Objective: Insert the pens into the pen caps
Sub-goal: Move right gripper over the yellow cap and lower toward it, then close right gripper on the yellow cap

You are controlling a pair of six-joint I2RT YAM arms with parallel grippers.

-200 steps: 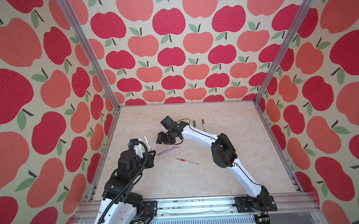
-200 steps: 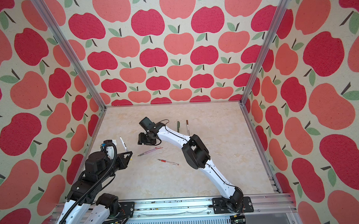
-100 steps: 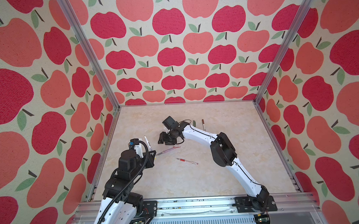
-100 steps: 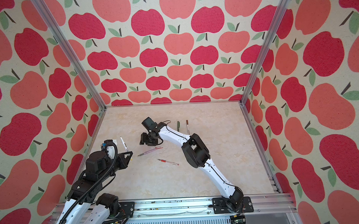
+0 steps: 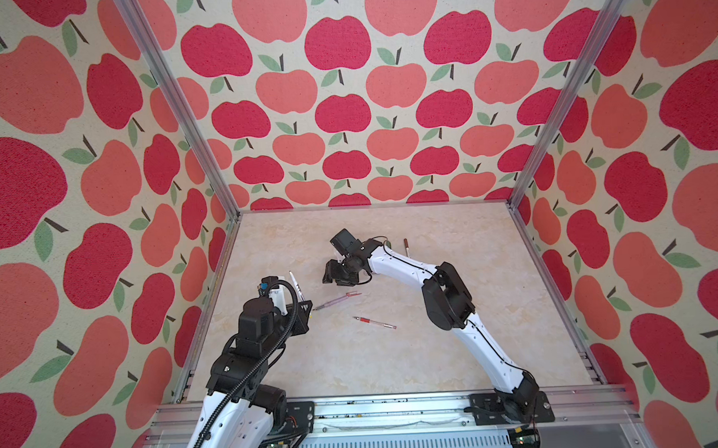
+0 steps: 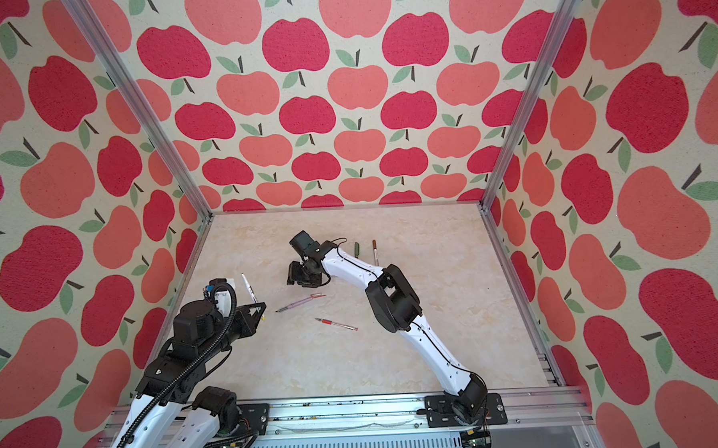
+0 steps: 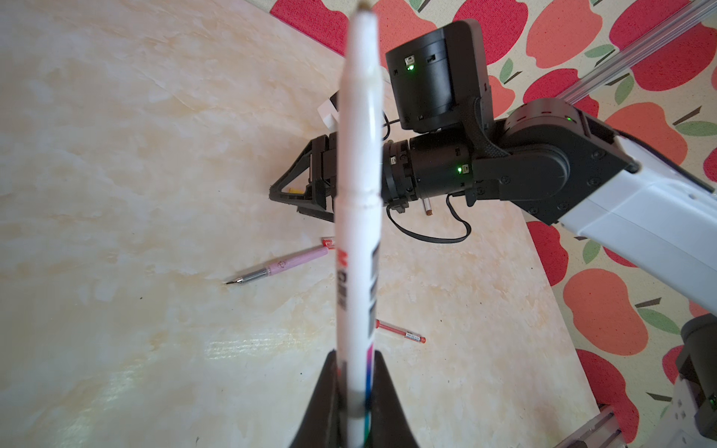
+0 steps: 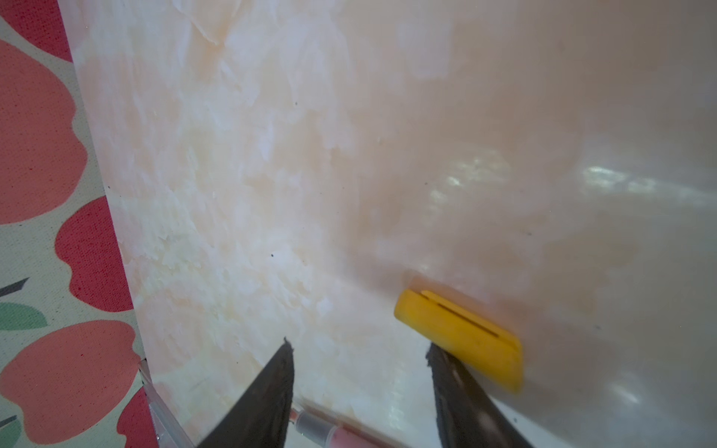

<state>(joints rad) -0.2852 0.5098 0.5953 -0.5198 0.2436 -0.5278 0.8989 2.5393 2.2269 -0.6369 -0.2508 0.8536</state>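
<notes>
The left end effector (image 7: 355, 362) is clamping narrowly on the lower barrel of the white pen (image 7: 359, 174) and holding it raised off the worktop (image 7: 116, 155). The pen's far end is reaching the edge of the left wrist view and blurring there, so its tip colour is hard to make out. In both top views this pen is slanting up over the worktop's left part.

The right end effector (image 8: 359, 349) is hanging low over the worktop with its jaws spread wide, gripping nothing. The yellow cap (image 8: 458, 335) is lying flat outside the gap, just beside the outer face of one finger (image 8: 461, 407). Whether the two are touching cannot be told. In the top views the end effector is hiding this cap.

The pink pen (image 5: 335, 300) and the red pen (image 5: 374, 322) are lying loose mid-worktop, the pink one nearer the right end effector. The dark green pen (image 6: 356, 249) is partly showing behind the right arm in a top view. The white-and-brown pen (image 5: 406, 248) is lying farther back.
</notes>
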